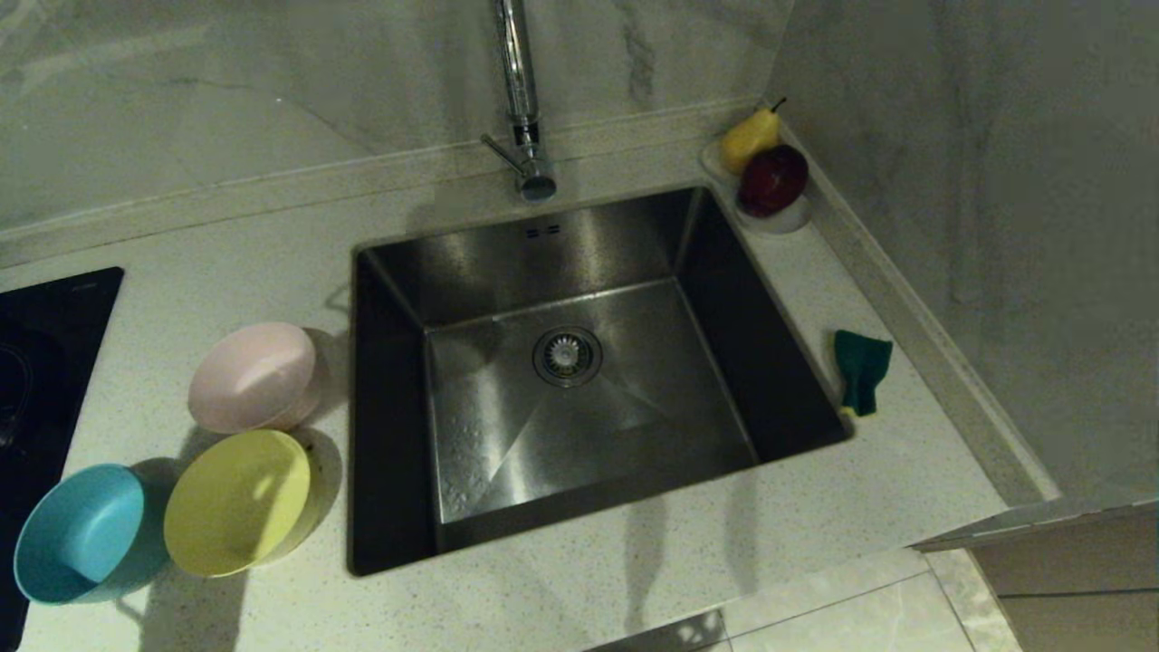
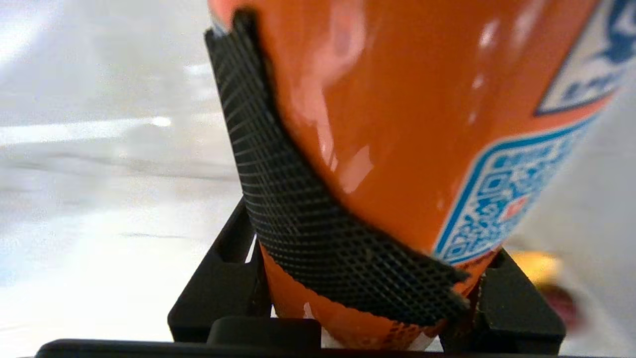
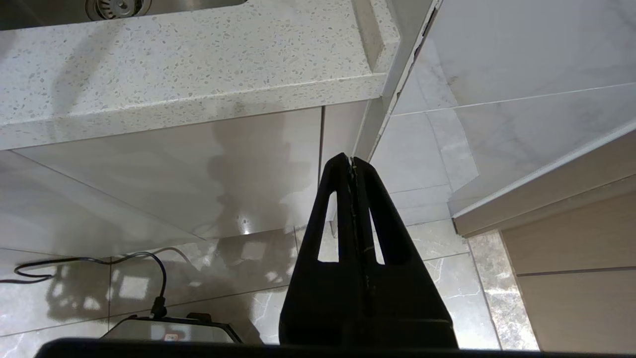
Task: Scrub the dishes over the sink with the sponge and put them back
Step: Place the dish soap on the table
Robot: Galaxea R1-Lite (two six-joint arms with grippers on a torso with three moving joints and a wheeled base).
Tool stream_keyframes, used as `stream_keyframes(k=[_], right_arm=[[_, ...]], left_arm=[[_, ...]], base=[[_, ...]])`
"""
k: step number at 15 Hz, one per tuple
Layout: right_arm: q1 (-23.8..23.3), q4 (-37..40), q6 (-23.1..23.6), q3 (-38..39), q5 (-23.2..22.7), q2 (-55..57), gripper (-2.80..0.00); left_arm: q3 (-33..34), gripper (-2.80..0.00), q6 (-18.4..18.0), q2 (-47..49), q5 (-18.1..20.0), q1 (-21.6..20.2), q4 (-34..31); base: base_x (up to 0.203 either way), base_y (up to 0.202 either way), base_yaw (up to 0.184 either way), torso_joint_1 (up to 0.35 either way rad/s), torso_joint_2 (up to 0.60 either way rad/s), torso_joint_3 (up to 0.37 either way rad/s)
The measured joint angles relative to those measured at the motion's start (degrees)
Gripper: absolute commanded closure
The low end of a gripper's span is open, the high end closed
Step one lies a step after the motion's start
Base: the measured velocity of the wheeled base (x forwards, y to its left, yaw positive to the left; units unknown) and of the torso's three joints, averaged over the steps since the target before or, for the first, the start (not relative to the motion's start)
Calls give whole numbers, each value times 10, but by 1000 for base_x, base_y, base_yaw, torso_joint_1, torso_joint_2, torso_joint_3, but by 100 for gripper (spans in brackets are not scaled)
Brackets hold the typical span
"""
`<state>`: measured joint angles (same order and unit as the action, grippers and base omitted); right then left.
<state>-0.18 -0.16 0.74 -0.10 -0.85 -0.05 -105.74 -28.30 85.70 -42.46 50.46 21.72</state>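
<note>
The head view is dim; the sink (image 1: 579, 362) shows soft sheen on its floor and dark side walls. The bowls (image 1: 249, 376) cast shadows toward the sink and the near counter edge. In the left wrist view the orange bottle (image 2: 397, 124) fills the frame with white glare spots, and everything behind it is a bright, streaked blur. The right wrist view is sharp, with glossy reflections on the floor tiles (image 3: 223, 278).
</note>
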Motion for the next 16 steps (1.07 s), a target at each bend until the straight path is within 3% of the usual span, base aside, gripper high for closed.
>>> stream_keyframes(k=[4,8,10,12,16], right_arm=[[0,0,0,0,0,0,0],[0,0,0,0,0,0,0],[0,0,0,0,0,0,0],[0,0,0,0,0,0,0],[0,0,0,0,0,0,0]], left_arm=[[5,0,94,-46,92,-178,-106],[16,0,204,-76,192,-413,-150],[44,0,269,-86,225,-508,-167],[79,0,329,-92,234,-570,-174],[167,0,362,-91,235,-659,-132]], base=[[0,0,0,0,0,0],[0,0,0,0,0,0],[0,0,0,0,0,0],[0,0,0,0,0,0],[0,0,0,0,0,0]])
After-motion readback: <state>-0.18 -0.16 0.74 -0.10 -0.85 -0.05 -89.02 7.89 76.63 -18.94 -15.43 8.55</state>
